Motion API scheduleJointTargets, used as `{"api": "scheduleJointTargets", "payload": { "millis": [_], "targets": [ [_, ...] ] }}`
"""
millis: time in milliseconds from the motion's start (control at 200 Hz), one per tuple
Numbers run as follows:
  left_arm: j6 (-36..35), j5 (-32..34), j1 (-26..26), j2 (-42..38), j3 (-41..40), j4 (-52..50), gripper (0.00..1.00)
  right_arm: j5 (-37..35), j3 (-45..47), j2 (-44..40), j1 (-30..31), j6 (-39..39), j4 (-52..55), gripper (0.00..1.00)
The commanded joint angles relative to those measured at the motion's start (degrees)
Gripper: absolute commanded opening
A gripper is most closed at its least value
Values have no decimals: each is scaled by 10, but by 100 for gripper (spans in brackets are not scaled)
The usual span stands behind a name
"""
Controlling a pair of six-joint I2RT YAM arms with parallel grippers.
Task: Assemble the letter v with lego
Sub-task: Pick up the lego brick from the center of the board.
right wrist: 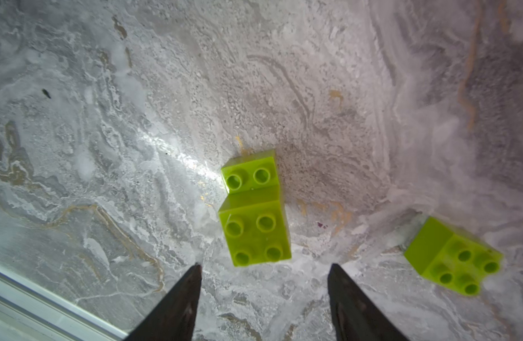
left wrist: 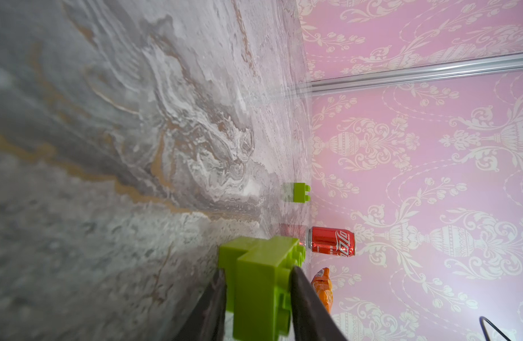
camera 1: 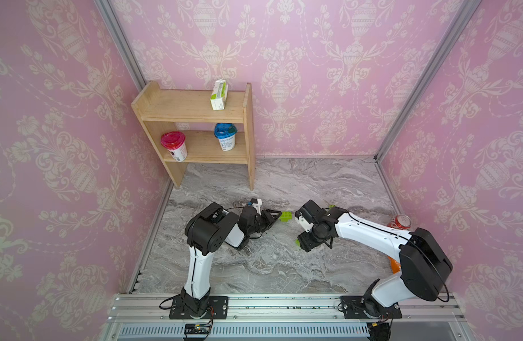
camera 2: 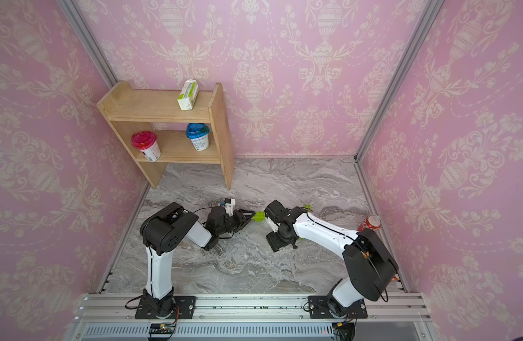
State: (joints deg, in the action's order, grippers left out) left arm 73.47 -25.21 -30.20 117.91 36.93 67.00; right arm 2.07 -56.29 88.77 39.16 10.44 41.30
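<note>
In both top views, sitting on the grey marbled worktop [camera 1: 269, 265] between the arms: lime-green studded plastic brick stack [camera 1: 285, 216]. Left wrist view: being pinched by the left end effector [left wrist: 258, 270] across smooth flat sides, likely handling light, rigid, slippery. Right wrist view: hovering spread above another stepped green pair [right wrist: 254, 212] — right end effector [right wrist: 264, 274].

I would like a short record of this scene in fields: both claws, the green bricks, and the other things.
left claw: shut on a joined brick pair
right claw: open, empty, over a stepped brick pair on the table
single brick: loose on the table beside the stepped brick pair
progress: two separate pairs, no V shape yet
other things: red soda can and orange packet by the side wall; wooden shelf with carton, red-lidded cup, blue-lidded cup
</note>
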Motion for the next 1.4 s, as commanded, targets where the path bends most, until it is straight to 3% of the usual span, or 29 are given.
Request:
{"api": "scheduleJointTargets", "payload": {
  "millis": [0,340,1131,1351,1396],
  "targets": [
    [6,-11,-3,8,9,13,36,-18,-10,21,5,-14,-14,69],
    [-9,-12,-3,-7,18,-32,35,-18,-27,56,5,-23,-45,66],
    [-8,-14,-3,-3,24,-41,37,-1,-24,76,7,-16,-51,35],
    [-8,-13,-3,-3,21,-41,36,-15,-52,46,3,-78,-23,29],
    [-9,-14,-3,-3,21,-42,35,-22,-59,42,1,-102,-18,23]
  ]
}}
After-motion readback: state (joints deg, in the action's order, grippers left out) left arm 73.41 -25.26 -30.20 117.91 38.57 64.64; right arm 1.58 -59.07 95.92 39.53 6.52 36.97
